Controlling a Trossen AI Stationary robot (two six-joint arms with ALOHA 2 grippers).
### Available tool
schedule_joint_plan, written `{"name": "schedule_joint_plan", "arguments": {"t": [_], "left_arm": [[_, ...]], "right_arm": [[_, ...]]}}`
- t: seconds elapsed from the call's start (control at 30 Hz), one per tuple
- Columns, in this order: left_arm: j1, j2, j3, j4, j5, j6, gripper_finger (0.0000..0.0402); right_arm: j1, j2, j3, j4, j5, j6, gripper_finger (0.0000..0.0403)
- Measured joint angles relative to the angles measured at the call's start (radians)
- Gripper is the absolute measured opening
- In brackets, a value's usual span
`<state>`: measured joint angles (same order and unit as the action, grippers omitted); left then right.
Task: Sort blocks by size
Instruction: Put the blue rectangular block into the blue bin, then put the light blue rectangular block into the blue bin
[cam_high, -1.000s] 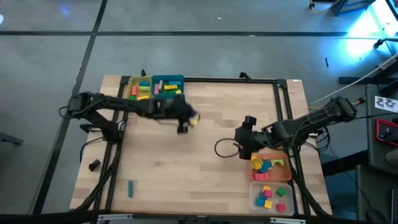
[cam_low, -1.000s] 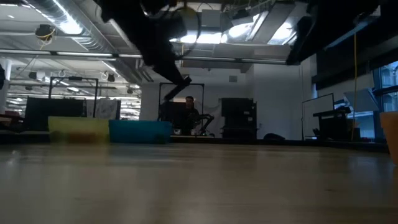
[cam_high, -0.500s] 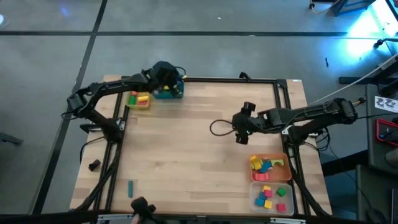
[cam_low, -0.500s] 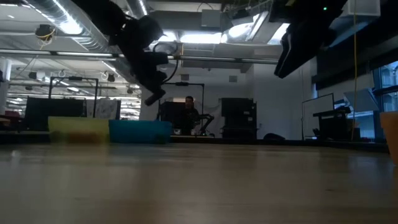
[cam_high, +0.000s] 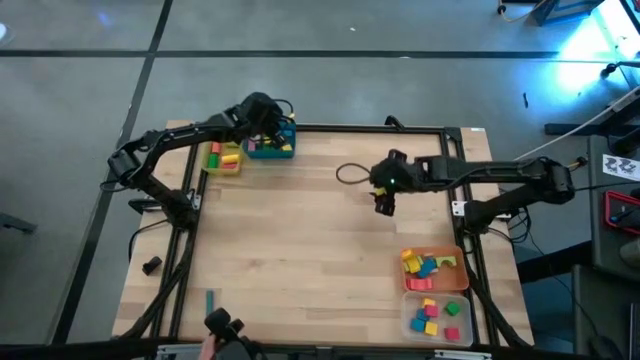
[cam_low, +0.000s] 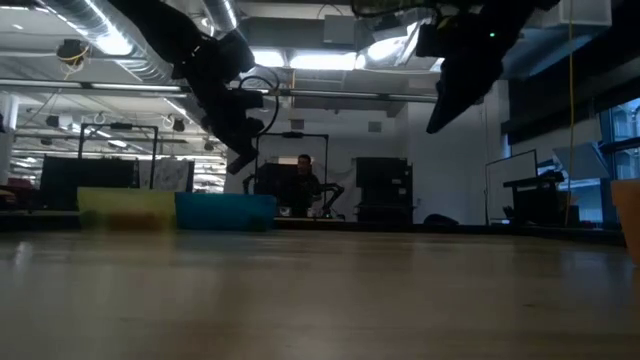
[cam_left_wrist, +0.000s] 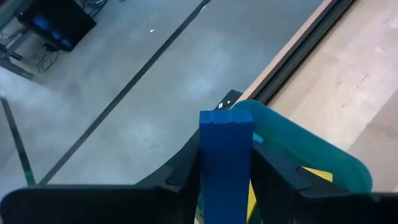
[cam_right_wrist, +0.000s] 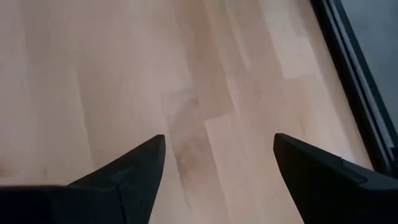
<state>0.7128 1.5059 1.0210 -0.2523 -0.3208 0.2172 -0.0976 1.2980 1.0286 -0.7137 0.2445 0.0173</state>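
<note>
a: since a second ago the left claw (cam_high: 266, 118) has swung from mid-bench to over the teal tray (cam_high: 284, 150) at the far-left corner. blue bar (cam_left_wrist: 225, 163) sits upright between its fingers (cam_left_wrist: 278, 176), still gripped as far as the wrist view shows.

b: released yet?

a: not yet by my read. bar hangs over the tray rim, so the drop looks imminent. yellow tray (cam_high: 212, 163) is right beside it, with blocks in it.

b: right side?

a: right claw (cam_high: 383, 205) wide open, nothing in it, has moved across from near the orange tray (cam_high: 452, 283) to mid-bench (cam_high: 300, 250). clear tray (cam_high: 410, 320) sits below the orange one. one green bar (cam_high: 210, 301) left loose near the front-left edge.

b: any labels or text?

a: none readable in any view.
</note>
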Motion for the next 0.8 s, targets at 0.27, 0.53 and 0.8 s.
{"name": "schedule_joint_plan", "arguments": {"t": [0.27,0.53,0.8], "left_arm": [[0.025,0.000,0.000,0.001,0.000,-0.008,0.0173],[0.046,0.000,0.000,0.000,0.046,-0.009,0.0184],[0.046,0.000,0.000,-0.010,0.351,-0.134,0.0168]], "right_arm": [[-0.078,0.000,0.000,0.012,-0.064,-0.001,0.0298],[-0.102,0.000,0.000,0.010,-0.089,-0.023,0.0298],[-0.101,0.000,0.000,0.010,-0.107,-0.030,0.0298]]}}
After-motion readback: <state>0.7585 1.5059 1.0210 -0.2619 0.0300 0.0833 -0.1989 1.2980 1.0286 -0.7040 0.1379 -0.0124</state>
